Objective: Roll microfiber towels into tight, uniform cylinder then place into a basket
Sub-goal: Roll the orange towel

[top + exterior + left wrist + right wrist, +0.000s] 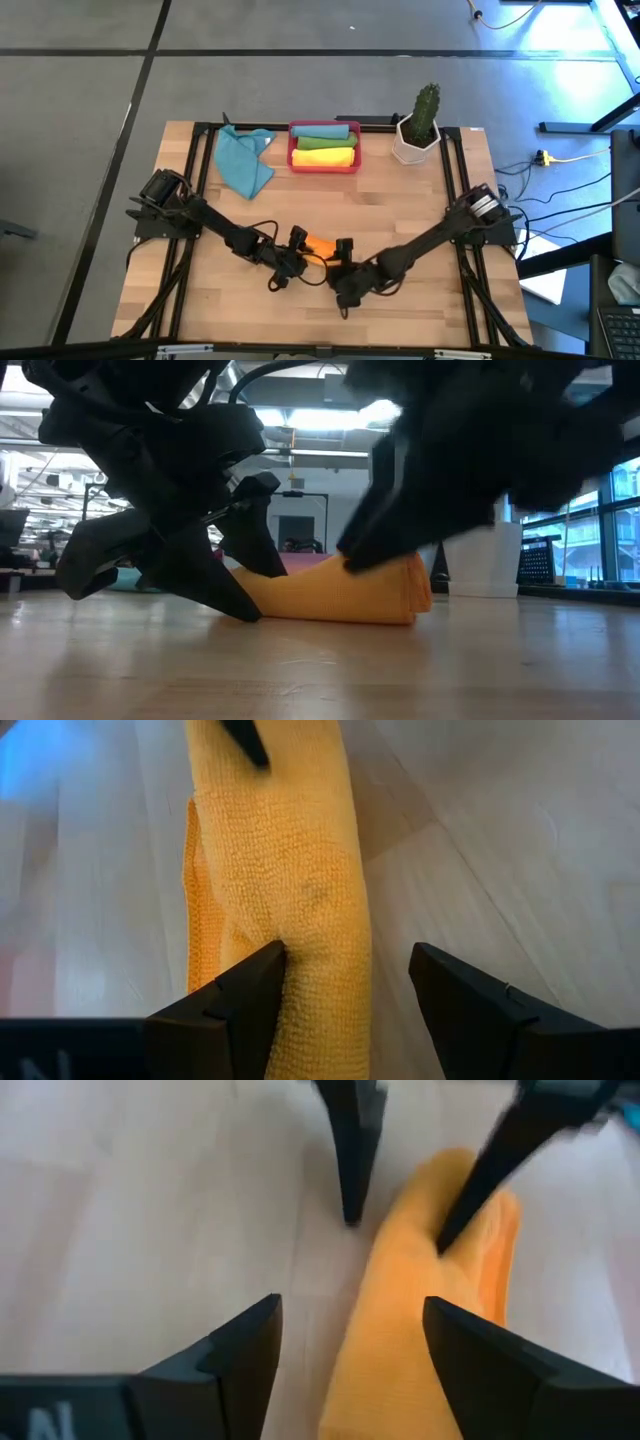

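both grippers at the orange roll

left gripper (345, 995) and right gripper (350, 1345) stand part open at opposite ends of the orange towel (320, 244), gripping nothing. it is a plush, loosely rolled cylinder lying on the tabletop (420, 200). farther back, the basket (324, 162) holds green and yellow rolls; a teal towel (243, 160) lies crumpled beside it. no writing is readable.
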